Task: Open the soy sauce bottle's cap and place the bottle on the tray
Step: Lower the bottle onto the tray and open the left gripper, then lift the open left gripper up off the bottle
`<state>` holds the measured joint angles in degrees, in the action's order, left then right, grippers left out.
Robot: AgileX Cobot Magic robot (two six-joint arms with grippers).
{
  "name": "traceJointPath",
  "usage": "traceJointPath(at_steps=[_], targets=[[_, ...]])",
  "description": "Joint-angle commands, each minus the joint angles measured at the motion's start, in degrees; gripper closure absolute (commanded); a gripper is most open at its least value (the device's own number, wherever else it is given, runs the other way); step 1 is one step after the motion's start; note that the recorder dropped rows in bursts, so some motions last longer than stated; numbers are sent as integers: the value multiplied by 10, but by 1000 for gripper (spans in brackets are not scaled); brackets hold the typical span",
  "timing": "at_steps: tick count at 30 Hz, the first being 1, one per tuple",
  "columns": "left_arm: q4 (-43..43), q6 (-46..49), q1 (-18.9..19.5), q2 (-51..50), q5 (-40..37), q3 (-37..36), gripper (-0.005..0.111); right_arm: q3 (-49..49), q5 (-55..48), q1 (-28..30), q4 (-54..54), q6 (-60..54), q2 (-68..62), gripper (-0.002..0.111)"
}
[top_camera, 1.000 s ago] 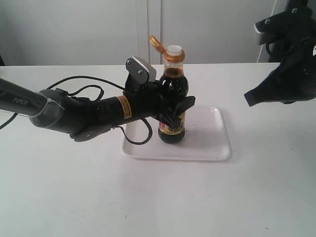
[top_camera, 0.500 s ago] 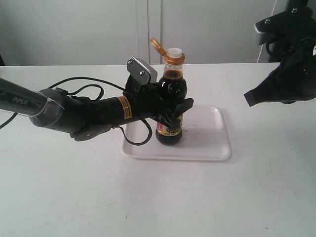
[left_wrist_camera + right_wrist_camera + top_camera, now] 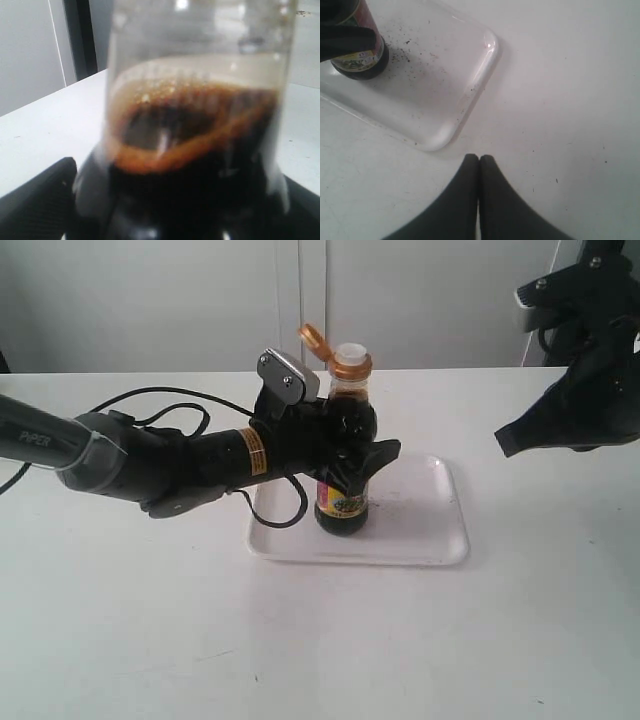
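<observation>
"PiPER" stands on the left arm (image 3: 40,443); the bottle label (image 3: 342,502) (colourful print) seems unreadable.

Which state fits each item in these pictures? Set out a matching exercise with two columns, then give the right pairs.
Column one:
1. orange-gold hinged flip-top cap
2. small clear soy sauce bottle of dark liquid
3. flat white rectangular plastic tray
4. right gripper

Column two:
A. fingers pressed together, holding nothing
B. flipped open
C. lying on the table, specked with dark marks
D. standing on the tray, between the left gripper's open fingers

Pairs: 1-B, 2-D, 3-C, 4-A
</observation>
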<state>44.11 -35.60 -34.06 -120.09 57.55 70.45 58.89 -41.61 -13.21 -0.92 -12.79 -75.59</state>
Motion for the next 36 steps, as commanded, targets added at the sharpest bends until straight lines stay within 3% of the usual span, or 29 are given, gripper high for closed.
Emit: traceJointPath(at_steps=[1,11,26,36], targets=[[5,-14,5,8,9,3,12,3,-1,4,1,-4,0,108],[57,-64,30,8,13,2,12,3,-1,4,1,-4,0,108],[112,-84,30,46,19,2,12,3,2,4,1,-4,0,108],[132,-105,30,89,-22,2,12,3,-1,4,1,-4,0,108]])
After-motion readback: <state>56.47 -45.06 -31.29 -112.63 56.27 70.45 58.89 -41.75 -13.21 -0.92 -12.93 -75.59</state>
